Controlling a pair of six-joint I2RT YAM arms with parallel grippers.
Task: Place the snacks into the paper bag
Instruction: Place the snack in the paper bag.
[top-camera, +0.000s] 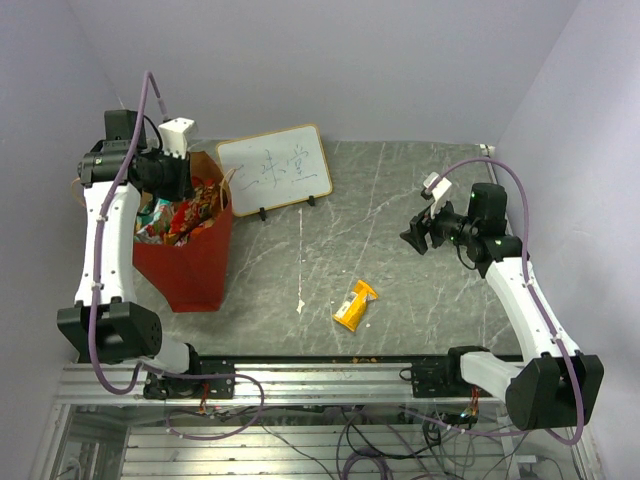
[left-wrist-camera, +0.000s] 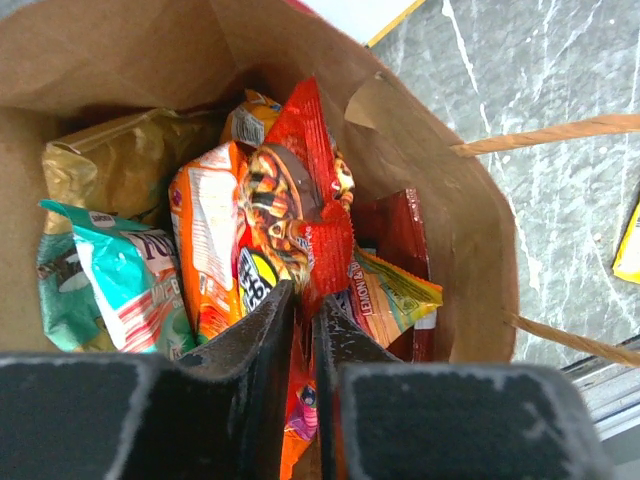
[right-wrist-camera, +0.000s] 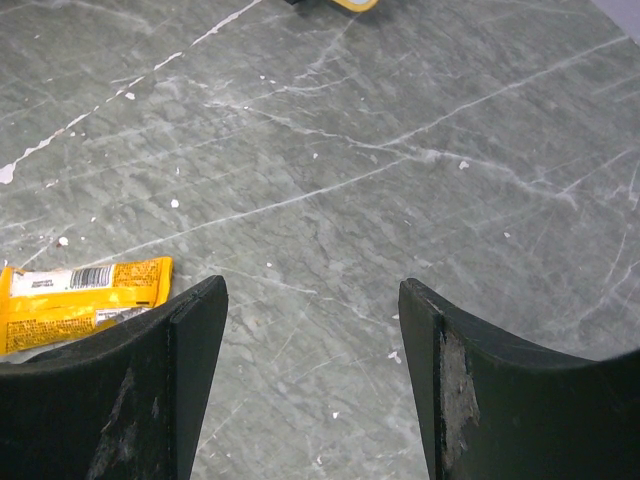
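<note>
The paper bag (top-camera: 205, 270), red outside and brown inside (left-wrist-camera: 120, 50), stands at the left with several snacks in it: a teal-white bag (left-wrist-camera: 120, 280), an orange bag (left-wrist-camera: 205, 240) and a gold-brown bag (left-wrist-camera: 120, 165). My left gripper (left-wrist-camera: 303, 295) hangs over the bag's mouth (top-camera: 178, 185). Its jaws stand a thin slit apart, with the edge of a red packet (left-wrist-camera: 315, 170) between them. A yellow-orange snack packet (top-camera: 355, 305) lies on the table, also seen low left in the right wrist view (right-wrist-camera: 80, 300). My right gripper (right-wrist-camera: 312, 290) hovers open and empty above the table at the right (top-camera: 412, 238).
A white framed board with writing (top-camera: 275, 170) leans on its stand behind the bag. The bag's thin loop handles (left-wrist-camera: 560, 130) stick out towards the table. The grey marble table (top-camera: 420, 180) ends at a metal rail along the near edge.
</note>
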